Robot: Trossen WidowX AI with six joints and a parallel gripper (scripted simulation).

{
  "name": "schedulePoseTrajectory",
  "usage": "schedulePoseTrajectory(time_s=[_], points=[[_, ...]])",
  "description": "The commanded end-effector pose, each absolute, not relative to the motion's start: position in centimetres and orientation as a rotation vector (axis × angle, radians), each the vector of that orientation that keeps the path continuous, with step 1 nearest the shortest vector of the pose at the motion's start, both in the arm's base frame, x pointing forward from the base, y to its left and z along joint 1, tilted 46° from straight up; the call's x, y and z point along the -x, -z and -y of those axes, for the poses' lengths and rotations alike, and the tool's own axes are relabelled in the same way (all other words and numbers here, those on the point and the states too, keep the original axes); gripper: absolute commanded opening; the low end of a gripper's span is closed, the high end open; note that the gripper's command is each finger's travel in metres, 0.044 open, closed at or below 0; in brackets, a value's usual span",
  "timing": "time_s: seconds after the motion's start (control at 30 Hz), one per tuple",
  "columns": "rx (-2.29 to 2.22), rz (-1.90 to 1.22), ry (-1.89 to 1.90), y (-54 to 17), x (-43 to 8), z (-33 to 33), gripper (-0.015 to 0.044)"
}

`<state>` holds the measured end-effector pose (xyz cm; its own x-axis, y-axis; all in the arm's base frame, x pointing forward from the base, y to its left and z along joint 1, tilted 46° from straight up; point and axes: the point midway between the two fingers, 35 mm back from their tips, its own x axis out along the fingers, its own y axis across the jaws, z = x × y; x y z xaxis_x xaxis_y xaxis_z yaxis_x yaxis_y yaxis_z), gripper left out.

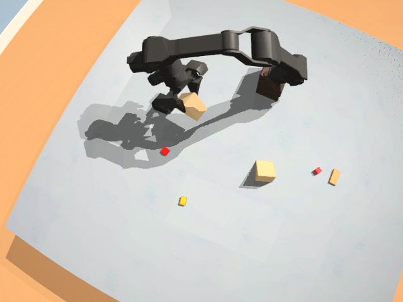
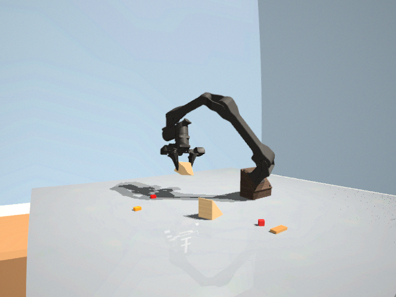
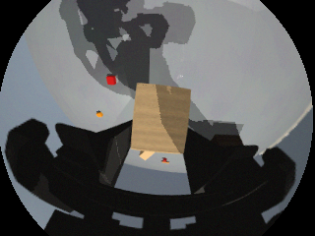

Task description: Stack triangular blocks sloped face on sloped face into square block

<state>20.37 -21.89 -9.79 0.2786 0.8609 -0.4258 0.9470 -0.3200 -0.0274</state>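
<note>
My gripper (image 1: 191, 101) (image 2: 184, 167) (image 3: 158, 125) is shut on one triangular block (image 1: 196, 109) (image 2: 186, 169) (image 3: 147, 109) and holds it in the air above the table (image 1: 227, 227) (image 2: 127, 255). A finger is on each side of the block, and a broad wooden face of it faces the wrist camera. The other triangular block (image 1: 265, 168) (image 2: 205, 208) stands on the table, apart from the gripper, with an upright face and a slope that falls to the right in the exterior view. It shows partly beyond the held block in the wrist view (image 3: 147, 154).
A red cube (image 1: 165, 151) (image 2: 153, 196) (image 3: 111, 80) and a yellow-orange piece (image 1: 182, 201) (image 2: 137, 208) (image 3: 99, 114) lie on the gripper's side. Another red cube (image 1: 317, 170) (image 2: 261, 222) and a flat orange piece (image 1: 334, 177) (image 2: 278, 229) lie beyond the standing block. The arm's brown base (image 1: 267, 87) (image 2: 247, 185) stands behind.
</note>
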Motion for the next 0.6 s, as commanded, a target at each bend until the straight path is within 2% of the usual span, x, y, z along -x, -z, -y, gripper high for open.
schedulePoseTrajectory(time_s=[0.0, 0.57], points=[[-2.25, -1.636, 0.445, 9.7, -20.37, 21.77, 0.0], [-1.802, -1.44, 0.028, 9.67, -20.26, 21.69, 0.0]])
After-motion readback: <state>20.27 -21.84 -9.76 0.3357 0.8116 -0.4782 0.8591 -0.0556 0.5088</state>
